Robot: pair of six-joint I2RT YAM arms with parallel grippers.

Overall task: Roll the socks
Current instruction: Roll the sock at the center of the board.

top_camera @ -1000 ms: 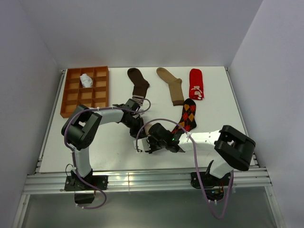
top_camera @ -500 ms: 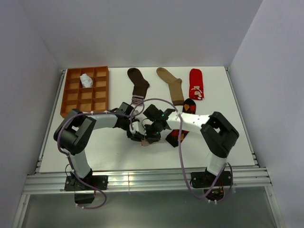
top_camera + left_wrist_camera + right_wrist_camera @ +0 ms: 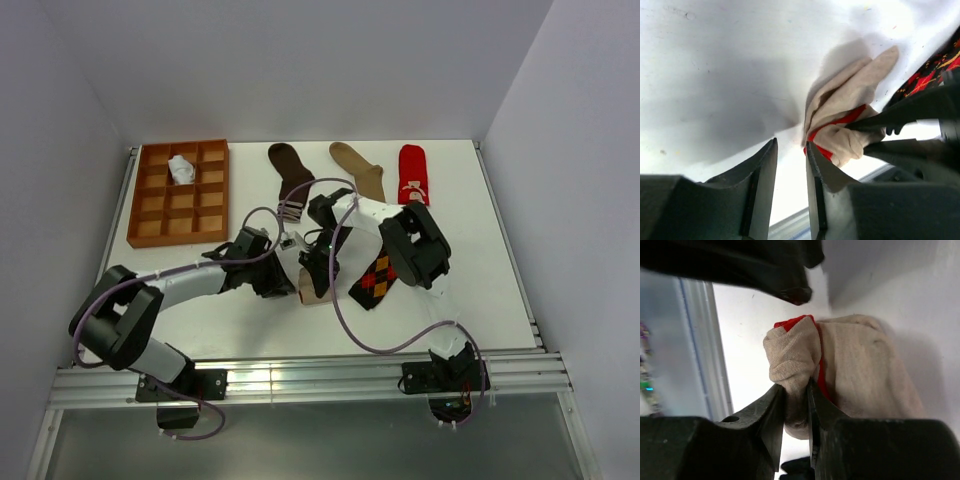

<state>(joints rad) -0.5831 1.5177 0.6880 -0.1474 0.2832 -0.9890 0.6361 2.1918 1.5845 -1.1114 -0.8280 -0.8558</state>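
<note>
Two grippers crowded one sock at the near middle of the table [image 3: 480, 270], and we called it tight. The right gripper [image 3: 796, 390] had its jaws pinched on a bunched fold of the beige red-toed sock [image 3: 850, 365], which lay part-rolled on the surface. The left gripper [image 3: 790, 147] sat just beside the bundle, its jaws slightly parted with nothing between them.

We judged the hold thin. Only a nip of fabric was caught, so a pull could slide it free and let the roll spring open. With both sets of fingers so close, they could knock together. The black-orange argyle sock [image 3: 375, 282], right against the work, could get dragged along.

The right wrist view gave us the pinch itself, and the left wrist view the empty gap. From above, the arms hid both. Only the top view reached farther back. There the dark brown sock [image 3: 290, 170], tan sock [image 3: 360, 172] and red sock [image 3: 412, 175] lay flat along the far edge. A white sock [image 3: 181, 168] sat balled in a far compartment of the gridded tray [image 3: 150, 215].
</note>
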